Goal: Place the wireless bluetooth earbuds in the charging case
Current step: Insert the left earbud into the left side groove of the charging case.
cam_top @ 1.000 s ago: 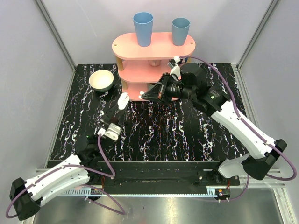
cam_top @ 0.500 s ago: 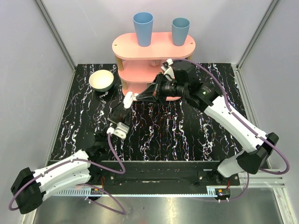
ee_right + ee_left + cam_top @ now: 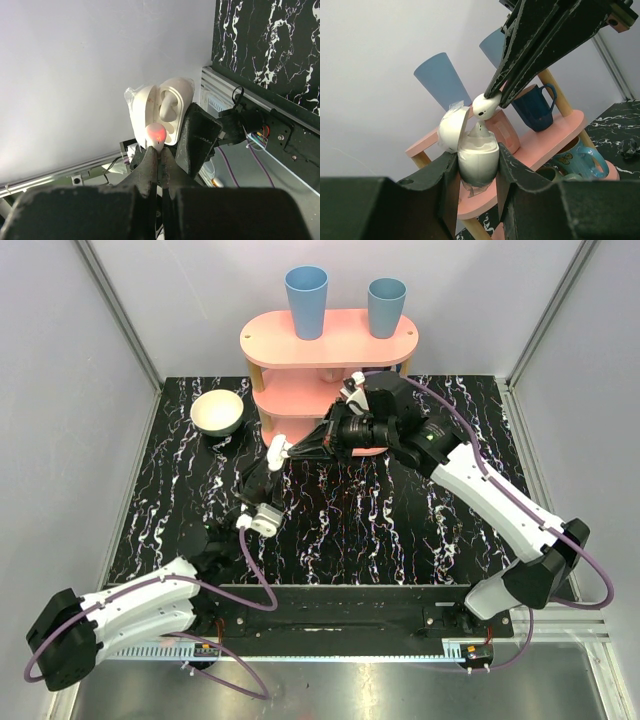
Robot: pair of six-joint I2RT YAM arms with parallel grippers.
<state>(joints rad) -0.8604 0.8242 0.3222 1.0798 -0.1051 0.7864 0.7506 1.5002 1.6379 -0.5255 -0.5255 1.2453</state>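
My left gripper (image 3: 477, 156) is shut on the white charging case (image 3: 478, 161) and holds it upright above the table, its lid (image 3: 452, 131) swung open to the left. One earbud (image 3: 170, 106) sits in a socket of the case. My right gripper (image 3: 160, 151) is shut on the stem of the other earbud (image 3: 156, 134). That earbud's rounded head (image 3: 486, 106) hangs right at the case's open mouth. In the top view the case (image 3: 276, 449) and the right gripper (image 3: 293, 450) meet in front of the pink shelf.
The pink tiered shelf (image 3: 330, 340) stands just behind the meeting point, with two blue cups (image 3: 306, 302) (image 3: 386, 306) on top and mugs (image 3: 533, 107) (image 3: 577, 157) on its lower tiers. A cream bowl (image 3: 217, 412) sits at the back left on the black marble table (image 3: 400, 520).
My right gripper has moved left with the earbud, and my left arm has pushed the case forward and right, so the gap between earbud and case has closed.
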